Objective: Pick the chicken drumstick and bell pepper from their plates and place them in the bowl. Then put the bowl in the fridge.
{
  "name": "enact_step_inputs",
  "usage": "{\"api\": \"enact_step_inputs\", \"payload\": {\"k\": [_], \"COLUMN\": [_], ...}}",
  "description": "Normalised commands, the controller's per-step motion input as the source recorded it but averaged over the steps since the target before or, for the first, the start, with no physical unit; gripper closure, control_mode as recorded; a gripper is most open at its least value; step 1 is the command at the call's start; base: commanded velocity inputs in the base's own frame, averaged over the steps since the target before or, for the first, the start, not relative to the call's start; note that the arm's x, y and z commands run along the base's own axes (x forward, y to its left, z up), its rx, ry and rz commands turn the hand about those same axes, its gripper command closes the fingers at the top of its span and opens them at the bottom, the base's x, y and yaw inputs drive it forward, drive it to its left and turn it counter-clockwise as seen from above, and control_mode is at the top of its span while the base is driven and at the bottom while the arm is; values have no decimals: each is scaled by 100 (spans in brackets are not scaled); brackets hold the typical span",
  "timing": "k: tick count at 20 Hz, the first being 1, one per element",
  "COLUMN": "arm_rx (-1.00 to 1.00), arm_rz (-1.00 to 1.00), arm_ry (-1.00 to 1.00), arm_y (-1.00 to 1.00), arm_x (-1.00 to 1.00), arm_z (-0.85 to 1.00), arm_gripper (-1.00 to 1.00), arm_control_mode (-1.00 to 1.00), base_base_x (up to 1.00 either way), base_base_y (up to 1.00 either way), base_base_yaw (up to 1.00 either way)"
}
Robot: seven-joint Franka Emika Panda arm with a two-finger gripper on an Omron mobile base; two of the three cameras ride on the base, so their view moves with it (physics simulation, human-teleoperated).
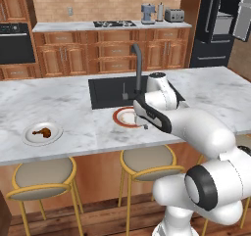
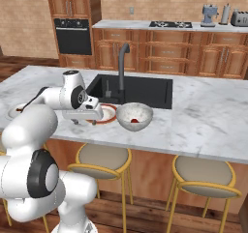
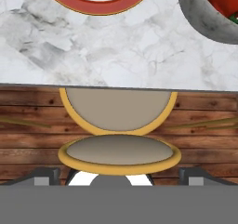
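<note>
The brown chicken drumstick (image 1: 41, 131) lies on the plain white plate (image 1: 42, 133) at the counter's left. The red bell pepper (image 2: 137, 121) sits inside the grey bowl (image 2: 134, 116), just right of the orange-rimmed plate (image 2: 107, 112). My gripper (image 2: 83, 122) hangs open and empty over the counter's front edge, beside that rimmed plate (image 3: 97, 2). In the hand view its fingertips (image 3: 46, 174) stand wide apart, with the bowl (image 3: 204, 21) and bell pepper (image 3: 225, 0) at the upper right. The black fridge (image 1: 212, 29) stands at the far right with a door open.
A black sink (image 1: 110, 90) with a tall grey faucet (image 1: 138, 66) lies behind the rimmed plate. Yellow-framed stools (image 1: 147, 161) stand under the counter's front edge. My arm hides part of the rimmed plate in the left base view.
</note>
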Motion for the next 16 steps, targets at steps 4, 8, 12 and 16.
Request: {"api": "enact_step_inputs", "payload": {"k": [4,8,12,16], "arm_rx": [0,0,0,0], "arm_rz": [0,0,0,0], "arm_ry": [0,0,0,0], "arm_y": [0,0,0,0], "arm_x": [0,0,0,0], "arm_z": [0,0,0,0], "arm_gripper": [-100,-100,-100,-100], "arm_control_mode": [-100,-100,-100,100], "base_base_x": [0,0,0,0], "base_base_y": [0,0,0,0], "base_base_yaw": [0,0,0,0]}}
